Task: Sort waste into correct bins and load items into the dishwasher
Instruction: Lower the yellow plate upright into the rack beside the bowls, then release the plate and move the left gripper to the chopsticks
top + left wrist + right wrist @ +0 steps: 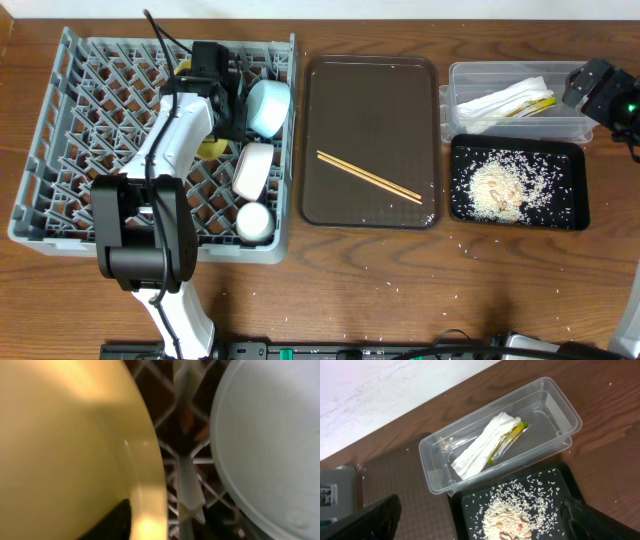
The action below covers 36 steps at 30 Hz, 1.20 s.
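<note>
My left gripper [218,118] reaches into the grey dish rack [80,130], shut on the rim of the yellow plate [210,149], which stands on edge. In the left wrist view one dark finger lies on the plate [65,435], beside the light blue bowl [270,435]. The rack also holds the blue bowl [268,107], a white bowl [253,168] and a white cup [254,222]. Chopsticks [368,177] lie on the brown tray [370,100]. My right gripper [592,88] is open and empty above the bins [480,506].
The clear tub [460,75] holds the white napkin [480,447] and a yellow-green wrapper [510,437]. The black tray [570,160] in front of it holds a heap of rice crumbs [515,515]. Stray grains lie on the table near the front.
</note>
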Each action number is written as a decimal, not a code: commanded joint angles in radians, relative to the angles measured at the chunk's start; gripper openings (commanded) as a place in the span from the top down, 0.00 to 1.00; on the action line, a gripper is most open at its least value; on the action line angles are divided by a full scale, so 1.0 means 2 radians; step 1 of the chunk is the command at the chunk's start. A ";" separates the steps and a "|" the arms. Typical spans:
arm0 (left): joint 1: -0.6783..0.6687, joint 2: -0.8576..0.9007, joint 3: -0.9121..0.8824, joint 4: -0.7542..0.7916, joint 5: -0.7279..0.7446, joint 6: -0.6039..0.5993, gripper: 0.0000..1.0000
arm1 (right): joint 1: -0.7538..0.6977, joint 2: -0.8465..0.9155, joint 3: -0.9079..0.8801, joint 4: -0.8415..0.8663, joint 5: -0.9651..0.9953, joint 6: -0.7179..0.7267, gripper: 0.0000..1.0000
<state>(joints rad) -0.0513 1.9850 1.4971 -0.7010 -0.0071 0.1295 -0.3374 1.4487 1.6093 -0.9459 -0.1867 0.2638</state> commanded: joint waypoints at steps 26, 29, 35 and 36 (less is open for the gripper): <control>-0.001 -0.130 -0.011 0.001 0.079 -0.013 0.45 | -0.001 -0.001 0.006 -0.001 -0.002 0.006 0.01; -0.010 -0.145 -0.012 0.001 0.083 -0.046 0.46 | -0.001 -0.001 0.006 -0.001 -0.002 0.006 0.01; -0.056 -0.176 -0.012 -0.011 0.090 -0.121 0.54 | -0.001 -0.001 0.006 -0.001 -0.002 0.006 0.01; -0.065 -0.180 -0.012 -0.013 0.090 -0.133 0.55 | -0.001 -0.001 0.006 -0.001 -0.002 0.006 0.01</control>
<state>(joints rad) -0.1356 1.6646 1.4677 -0.7158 0.1444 -0.0357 -0.3374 1.4487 1.6093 -0.9463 -0.1867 0.2638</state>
